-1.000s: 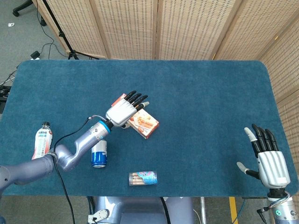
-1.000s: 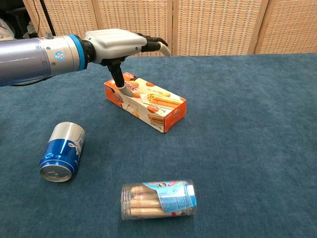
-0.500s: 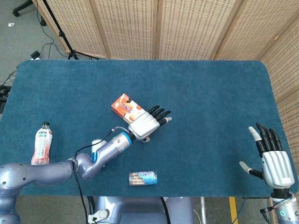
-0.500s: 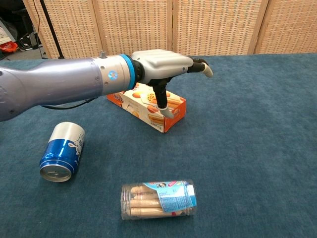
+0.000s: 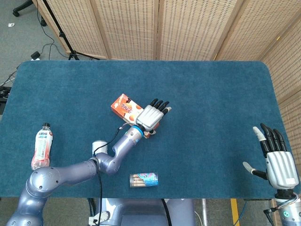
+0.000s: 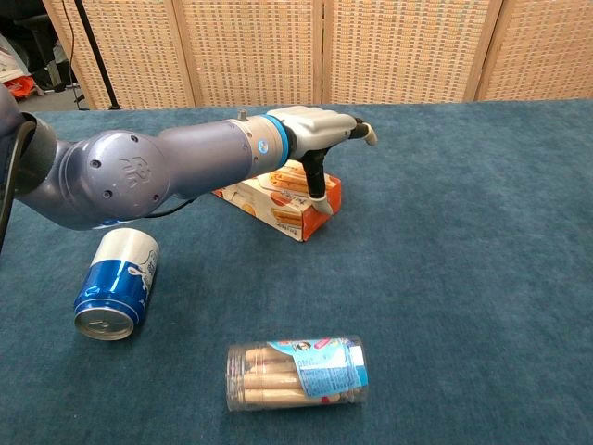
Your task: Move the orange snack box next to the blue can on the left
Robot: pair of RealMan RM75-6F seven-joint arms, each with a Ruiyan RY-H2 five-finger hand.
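The orange snack box (image 5: pixel 124 106) (image 6: pixel 283 213) lies flat near the table's middle. My left hand (image 5: pixel 151 116) (image 6: pixel 315 128) hovers over its right end, fingers stretched out and apart. The thumb hangs down and touches the box's end face. Nothing is gripped. The blue can (image 6: pixel 116 282) lies on its side to the front left of the box, a clear gap between them. In the head view my left forearm covers most of the blue can (image 5: pixel 99 145). My right hand (image 5: pixel 278 161) is held up at the table's front right corner, fingers spread and empty.
A clear tube of biscuit sticks (image 5: pixel 144 180) (image 6: pixel 297 373) lies near the front edge, right of the can. A drink bottle (image 5: pixel 42 146) lies at the far left. Wicker screens stand behind the blue table (image 5: pixel 211 94).
My left hand has swept from the box's left end to its right end, and the forearm now lies over the can. The box has turned slightly. The right hand barely moved.
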